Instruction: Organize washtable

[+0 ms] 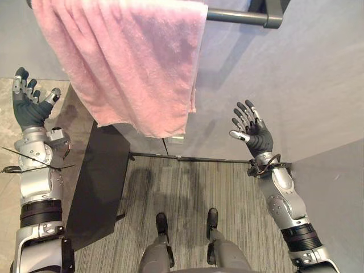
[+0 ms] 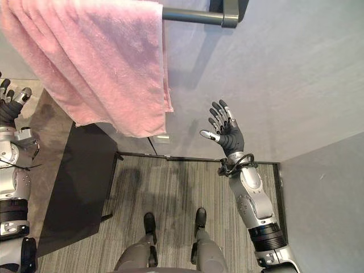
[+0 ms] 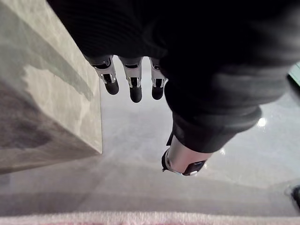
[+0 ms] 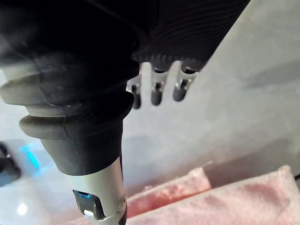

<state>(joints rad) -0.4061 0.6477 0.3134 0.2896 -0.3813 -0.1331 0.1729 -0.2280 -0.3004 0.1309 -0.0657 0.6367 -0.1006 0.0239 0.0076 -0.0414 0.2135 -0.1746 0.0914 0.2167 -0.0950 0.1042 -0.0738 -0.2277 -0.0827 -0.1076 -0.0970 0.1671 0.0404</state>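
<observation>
A pink towel [image 1: 128, 62] hangs folded over a dark grey rail [image 1: 239, 17] on the grey wall, its lower edge slanting down toward the right. My left hand [image 1: 31, 105] is raised at the far left, beside the towel's left edge and apart from it, fingers straight and holding nothing. My right hand [image 1: 250, 128] is raised to the right of the towel, below the rail, fingers spread and empty. In the right wrist view the pink towel [image 4: 225, 197] shows past the thumb [image 4: 101, 197]. The left wrist view has the fingers [image 3: 133, 84] straight over a grey surface.
A beige stone-look counter [image 1: 5, 148] stands at the left, with a dark cabinet side [image 1: 102, 182] below it. A grey wall [image 1: 296, 85] is straight ahead and another wall [image 1: 341, 199] closes the right side. Striped grey flooring [image 1: 187, 193] lies below.
</observation>
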